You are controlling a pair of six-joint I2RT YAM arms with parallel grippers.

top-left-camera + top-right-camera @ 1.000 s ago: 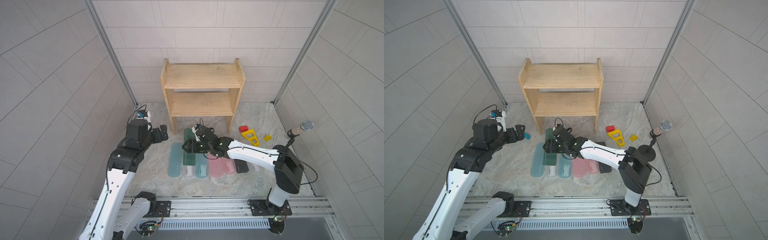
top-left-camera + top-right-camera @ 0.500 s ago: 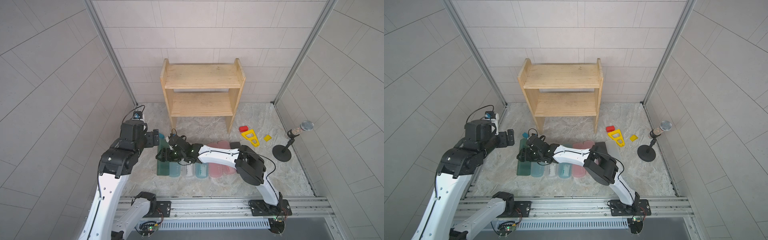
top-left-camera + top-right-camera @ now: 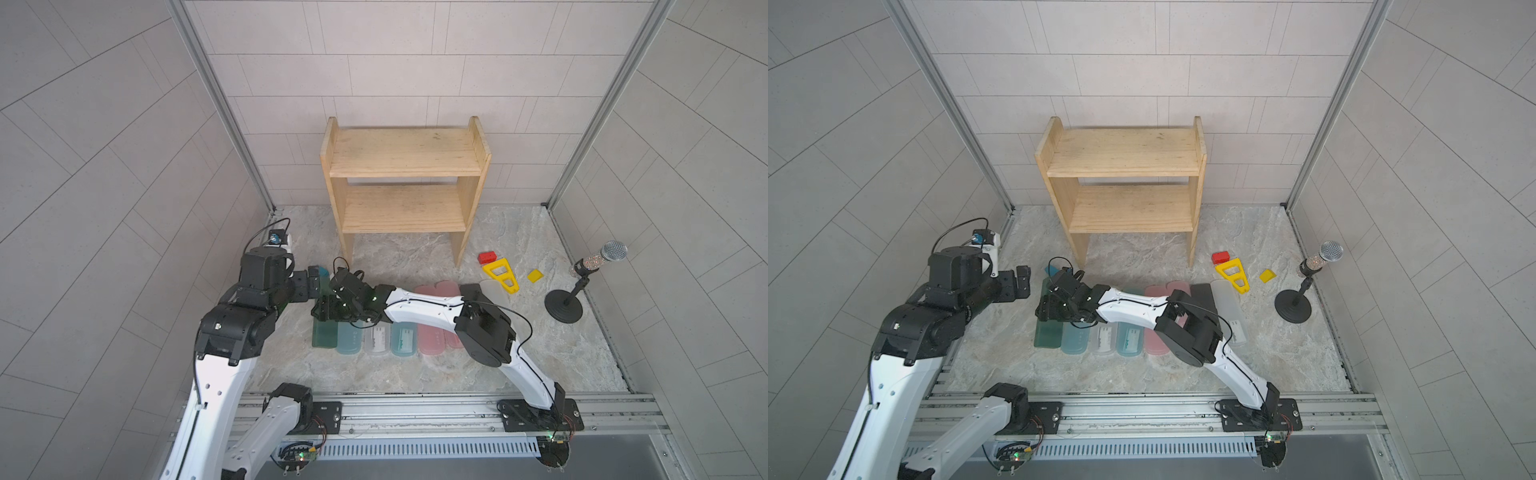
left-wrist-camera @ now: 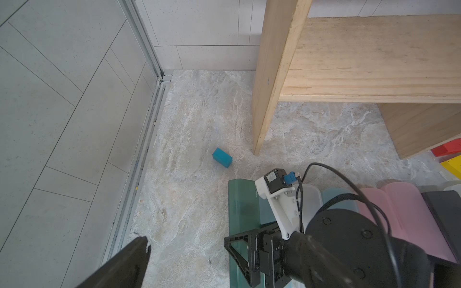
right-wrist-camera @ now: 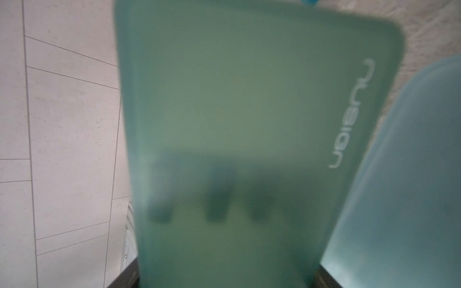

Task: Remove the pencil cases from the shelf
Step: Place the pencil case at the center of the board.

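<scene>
1. One dark green pencil case (image 3: 324, 334) is at the left end of the row on the floor, in front of the shelf (image 3: 405, 160) and just beside a light teal case (image 3: 349, 340).
2. Your right gripper (image 3: 328, 309) is clamped tight on that green case, partway along its length. In the right wrist view the case (image 5: 249, 112) fills the frame, with finger shapes dim behind the plastic. You cannot tell whether the case touches the floor.
3. Your right arm reaches from its base on the rail. Its elbow is bent above the pink cases (image 3: 432, 340) and the black case (image 4: 446, 212), and its forearm stretches low and leftward across the row.
4. Your left gripper (image 3: 1021, 282) hangs with its jaws spread wide, holding nothing, and points toward the right wrist just beside it.
5. Your left arm rises from the rail, folded at the elbow, with the forearm roughly level above the floor.
</scene>
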